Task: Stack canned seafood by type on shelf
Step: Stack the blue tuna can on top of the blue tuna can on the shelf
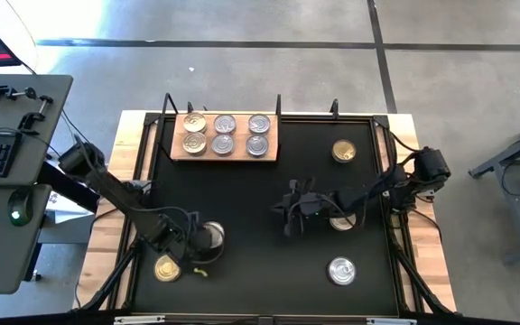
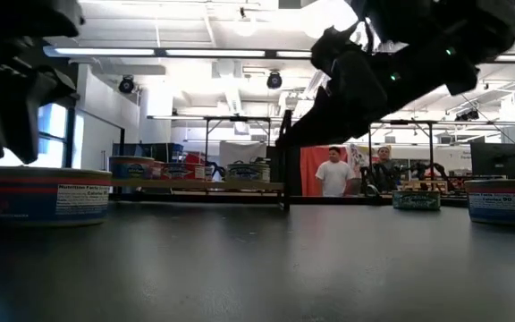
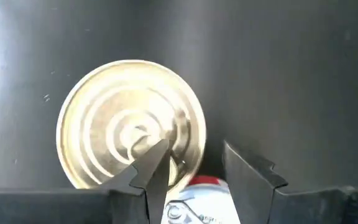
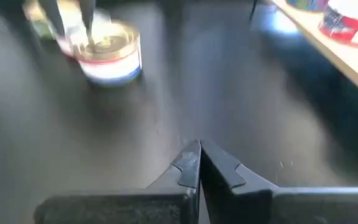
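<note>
Lower left of the high view: left gripper (image 1: 199, 242), fingers apart, unclamped, above a silver-lidded round tin (image 1: 211, 235); gold-lidded tin (image 1: 166, 268) just beside. Right gripper (image 1: 289, 212) together, mid-table.

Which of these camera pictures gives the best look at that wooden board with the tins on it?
The high view: the shelf shows whole from above, carrying six tins in two rows. The low view sees it only edge-on, far across the table. The right wrist view catches one blurred corner. The left wrist view misses it.
</note>
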You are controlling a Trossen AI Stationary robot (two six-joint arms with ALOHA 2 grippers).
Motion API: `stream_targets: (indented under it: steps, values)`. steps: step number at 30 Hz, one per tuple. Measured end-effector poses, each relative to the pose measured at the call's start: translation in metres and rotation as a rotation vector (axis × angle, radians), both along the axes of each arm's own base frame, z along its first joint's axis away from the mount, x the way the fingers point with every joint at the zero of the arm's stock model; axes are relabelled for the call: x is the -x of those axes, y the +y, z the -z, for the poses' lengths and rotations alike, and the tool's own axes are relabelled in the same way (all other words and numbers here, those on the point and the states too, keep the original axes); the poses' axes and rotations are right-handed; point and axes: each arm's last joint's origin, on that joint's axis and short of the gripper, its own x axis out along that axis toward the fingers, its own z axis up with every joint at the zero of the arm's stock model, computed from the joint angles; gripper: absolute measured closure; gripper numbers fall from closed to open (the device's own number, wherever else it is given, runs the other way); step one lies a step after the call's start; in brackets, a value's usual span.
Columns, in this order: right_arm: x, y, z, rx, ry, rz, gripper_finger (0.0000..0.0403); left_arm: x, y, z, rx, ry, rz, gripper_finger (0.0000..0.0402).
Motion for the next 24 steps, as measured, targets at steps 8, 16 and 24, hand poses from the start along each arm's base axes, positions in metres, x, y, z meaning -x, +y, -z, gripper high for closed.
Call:
stream_targets:
  steps: [8, 16, 24]
  values:
    - [0.006, -0.002, 0.004, -0.018, -0.056, 0.005, 0.0403, -0.006, -0.012, 0.018, -0.236, -0.038, 0.225, 0.0258]
    - [0.006, -0.002, 0.004, -0.012, -0.054, 0.003, 0.0402, -0.016, -0.012, 0.040, -0.519, -0.104, 0.230, 0.0259]
    - [0.006, -0.002, 0.004, -0.018, -0.055, 0.006, 0.0402, -0.030, -0.006, 0.063, -0.691, -0.156, 0.128, 0.0259]
